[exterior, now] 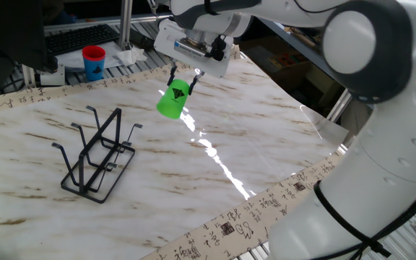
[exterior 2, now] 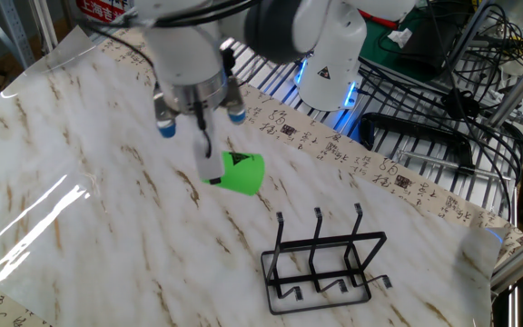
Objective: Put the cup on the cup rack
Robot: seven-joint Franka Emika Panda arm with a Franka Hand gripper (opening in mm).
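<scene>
The small bright green cup (exterior: 172,100) hangs tilted in my gripper (exterior: 182,80), held by its base end, its open end pointing down and left, well above the marble table. In the other fixed view the cup (exterior 2: 239,173) sits just right of the fingers (exterior 2: 209,160), and my gripper (exterior 2: 216,162) is shut on it. The black wire cup rack (exterior: 96,153) stands on the table to the left of the cup, apart from it. In the other fixed view the rack (exterior 2: 323,258) is lower right of the cup.
A red cup with a blue band (exterior: 93,62) stands at the back beyond the table edge. A keyboard (exterior: 81,38) lies behind it. A second robot base (exterior 2: 331,54) and cables stand past the far edge.
</scene>
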